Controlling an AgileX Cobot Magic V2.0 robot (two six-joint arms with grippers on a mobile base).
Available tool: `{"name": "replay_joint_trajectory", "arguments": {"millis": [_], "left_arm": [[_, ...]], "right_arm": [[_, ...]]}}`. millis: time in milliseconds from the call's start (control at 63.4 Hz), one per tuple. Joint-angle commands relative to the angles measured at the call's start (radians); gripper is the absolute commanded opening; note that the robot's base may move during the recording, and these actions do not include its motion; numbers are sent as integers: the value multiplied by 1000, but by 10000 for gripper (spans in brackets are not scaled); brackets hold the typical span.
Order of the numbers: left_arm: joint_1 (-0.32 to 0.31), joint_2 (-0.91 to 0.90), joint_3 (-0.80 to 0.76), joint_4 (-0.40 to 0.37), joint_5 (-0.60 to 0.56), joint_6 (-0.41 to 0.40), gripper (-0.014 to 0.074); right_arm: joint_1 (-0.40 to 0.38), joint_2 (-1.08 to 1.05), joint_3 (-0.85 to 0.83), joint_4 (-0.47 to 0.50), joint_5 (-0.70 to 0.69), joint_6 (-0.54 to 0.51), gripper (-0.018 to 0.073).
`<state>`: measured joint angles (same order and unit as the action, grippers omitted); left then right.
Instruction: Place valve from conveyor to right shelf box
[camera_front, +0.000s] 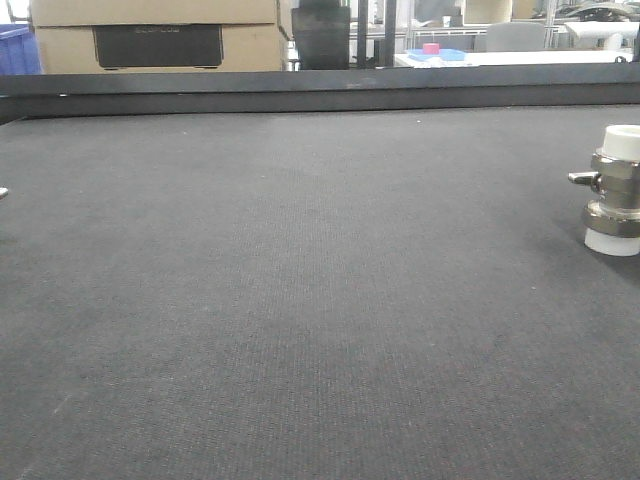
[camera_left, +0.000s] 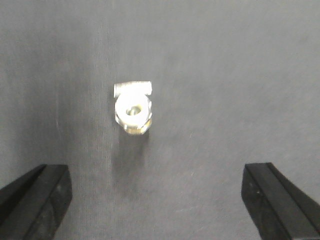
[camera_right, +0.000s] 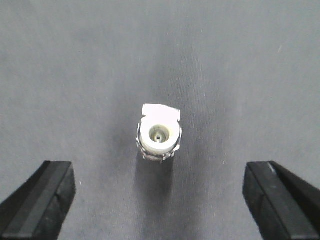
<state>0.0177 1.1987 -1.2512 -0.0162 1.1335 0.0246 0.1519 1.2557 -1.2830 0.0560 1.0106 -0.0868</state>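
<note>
Spread right tool (camera_right: 159, 172), upright valve (camera_right: 158, 134) centred beyond

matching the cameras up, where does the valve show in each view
Front view: valve upright at the far right edge, partly cut off.
Left wrist view: a valve end-on, above centre, ahead of the open left gripper; possibly a different one.
Right wrist view: valve end-on at centre, ahead of the open right gripper.
Shared landmark: the dark woven belt.

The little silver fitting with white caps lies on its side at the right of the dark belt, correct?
No: the exterior front-facing view shows the small silver-grey metal valve with white plastic caps standing upright, not lying on its side, on the dark grey woven conveyor belt at the right edge.
</note>
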Motion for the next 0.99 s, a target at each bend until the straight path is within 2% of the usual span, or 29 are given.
{"name": "replay_joint_trajectory", "arguments": {"millis": [0,363,615,804,977], "left_arm": [[11,51,-15,-1,14,-10,599],[11,148,-15,-1,-12,-10,599],[11,147,-15,-1,-16,-10,599],[11,147,-15,-1,-16,-10,599],[11,147,-15,-1,-16,-10,599]], "right_arm": [[0,47,-20,-10,-10,-11,568],[0,268,-20,-10,46,-1,568],[-17,410,-20,-10,-39,10,568],[-31,456,-20,-10,-51,10,568],[-31,483,-20,31,-105,10,568]]}}
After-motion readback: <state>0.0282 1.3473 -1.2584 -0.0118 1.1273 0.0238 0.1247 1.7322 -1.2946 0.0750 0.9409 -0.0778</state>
